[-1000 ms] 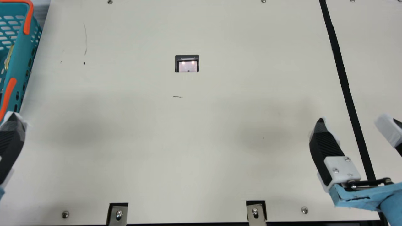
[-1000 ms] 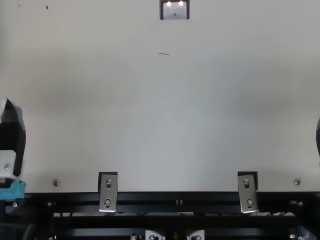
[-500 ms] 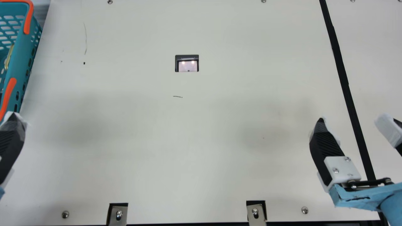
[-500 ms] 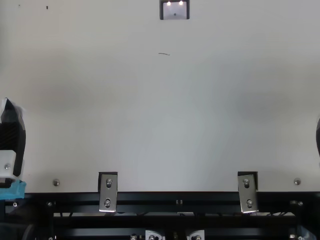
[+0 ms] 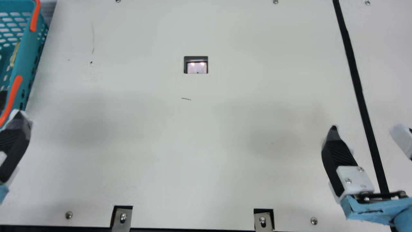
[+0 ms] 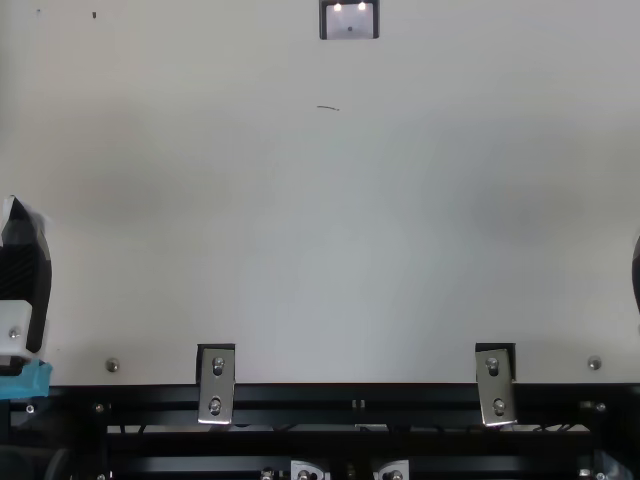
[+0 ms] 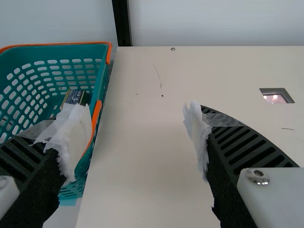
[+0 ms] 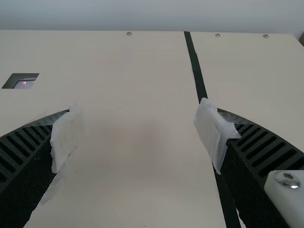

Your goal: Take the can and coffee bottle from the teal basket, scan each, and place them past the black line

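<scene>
Item (image 7: 83,98) with small printed label (image 7: 74,96), inside teal basket (image 5: 28,48)

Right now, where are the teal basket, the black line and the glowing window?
Teal basket (image 5: 28,48): main view, its side wall.
Black line (image 5: 360,96): main view, its middle.
Glowing window (image 6: 350,20): top view, its pale pane.

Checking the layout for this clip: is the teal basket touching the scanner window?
Apart. The main view shows a wide stretch of cream table between the teal basket and the scanner window.
</scene>
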### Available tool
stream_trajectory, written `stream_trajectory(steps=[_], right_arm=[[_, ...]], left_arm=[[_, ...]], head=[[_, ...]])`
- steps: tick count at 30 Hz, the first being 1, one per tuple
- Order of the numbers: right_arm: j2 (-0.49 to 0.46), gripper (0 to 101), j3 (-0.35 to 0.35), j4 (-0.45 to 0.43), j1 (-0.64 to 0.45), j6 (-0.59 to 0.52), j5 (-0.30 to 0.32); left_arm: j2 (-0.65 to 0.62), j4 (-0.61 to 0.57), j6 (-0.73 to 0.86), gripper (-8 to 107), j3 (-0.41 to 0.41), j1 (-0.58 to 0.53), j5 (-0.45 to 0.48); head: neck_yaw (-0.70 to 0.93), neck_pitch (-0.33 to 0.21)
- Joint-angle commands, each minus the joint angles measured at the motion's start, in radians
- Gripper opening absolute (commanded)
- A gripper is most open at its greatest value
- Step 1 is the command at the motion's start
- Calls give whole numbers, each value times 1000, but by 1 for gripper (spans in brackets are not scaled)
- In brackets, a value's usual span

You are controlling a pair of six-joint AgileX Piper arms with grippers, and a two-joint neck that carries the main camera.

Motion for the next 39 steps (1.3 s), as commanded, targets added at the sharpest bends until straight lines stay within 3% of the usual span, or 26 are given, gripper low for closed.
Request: stream_trajectory(steps=[1,10,25,39], right_arm=[[0,101,0,0,0,0,0],[0,101,0,0,0,0,0],[0,101,0,0,0,0,0],[0,101,0,0,0,0,0]], left_arm=[[0,0,0,90,0,0,0],[0,0,0,90,0,0,0],[0,0,0,90,0,0,0],[0,0,0,90,0,0,0]], head=[[38,-1],[261,-51],[575,-269],[575,-269]])
